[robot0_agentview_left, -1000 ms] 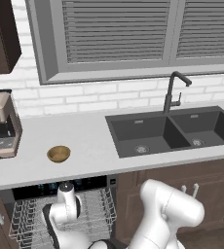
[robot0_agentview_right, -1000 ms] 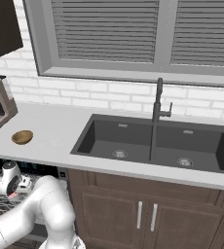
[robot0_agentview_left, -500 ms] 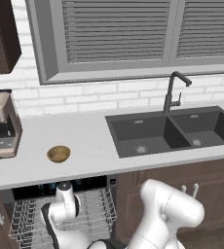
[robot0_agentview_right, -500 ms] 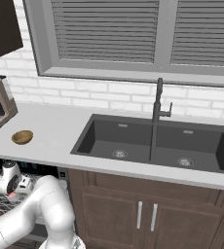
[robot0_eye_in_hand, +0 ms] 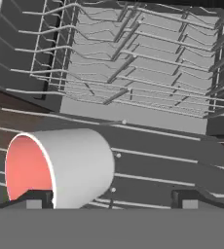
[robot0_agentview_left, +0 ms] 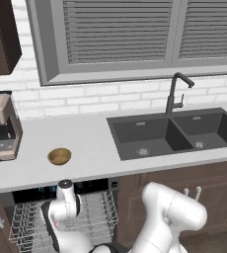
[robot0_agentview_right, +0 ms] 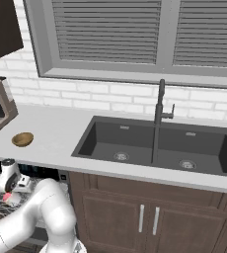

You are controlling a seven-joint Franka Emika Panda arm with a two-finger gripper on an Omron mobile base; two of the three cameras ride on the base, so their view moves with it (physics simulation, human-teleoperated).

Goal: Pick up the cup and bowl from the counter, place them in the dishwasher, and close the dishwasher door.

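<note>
The cup (robot0_eye_in_hand: 60, 168) lies on its side on the white wire rack (robot0_eye_in_hand: 133, 73) of the dishwasher (robot0_agentview_left: 61, 217), its red mouth turned toward the left of the hand view, so by the look of it the first half of the carrying is done — though tipped over, not upright. The gripper (robot0_eye_in_hand: 111, 198) hangs just over the rack with its jaws spread wide, one dark tip touching or just beside the cup's rim, the other well apart from it; nothing is held. The bowl (robot0_agentview_left: 59, 156) sits untouched on the counter (robot0_agentview_left: 86, 148), to the left of the dark sink (robot0_agentview_left: 174, 133) and above the dishwasher. What is left, as I judge it: fetch the bowl, set it in the rack, then shut the dishwasher door. The hand view gives the cup and the rack wires up close; the left base view gives instead the bowl, the counter and the arm reaching down into the rack — and the right base view (robot0_agentview_right: 22, 139) shows the bowl again from the other side.
</note>
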